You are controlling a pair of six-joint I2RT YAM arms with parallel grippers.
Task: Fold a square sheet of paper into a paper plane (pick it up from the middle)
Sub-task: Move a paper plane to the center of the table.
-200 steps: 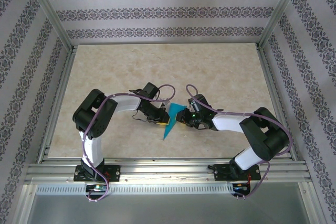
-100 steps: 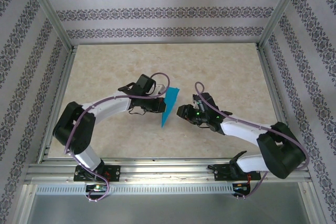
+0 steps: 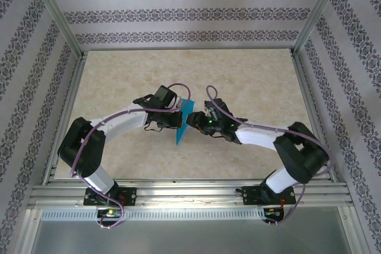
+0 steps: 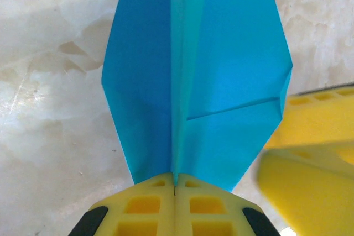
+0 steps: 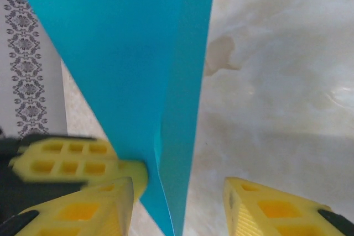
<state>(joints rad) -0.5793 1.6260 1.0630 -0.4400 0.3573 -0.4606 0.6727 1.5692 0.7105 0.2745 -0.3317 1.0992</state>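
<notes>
The teal-blue paper plane (image 3: 181,132) is held up off the table near the middle, its folded wings spread and its centre crease (image 4: 176,81) upright. My left gripper (image 4: 175,185) is shut on the bottom of that crease, reaching it from the left (image 3: 177,121). From the right, my right gripper (image 3: 193,121) stands open around the plane's edge (image 5: 177,109). Its two yellow fingers (image 5: 274,209) sit on either side of the paper without touching it. Its fingers show blurred in the left wrist view (image 4: 312,156).
The beige marble-patterned table (image 3: 250,81) is ringed by aluminium rails (image 3: 190,193) and patterned walls (image 3: 178,13). Both arms meet over its middle. A faint stain (image 5: 221,53) marks the surface under the plane.
My right gripper has opened wider and moved left until its fingers straddle the plane. The left arm stretched out and carries the plane, now slightly further left.
</notes>
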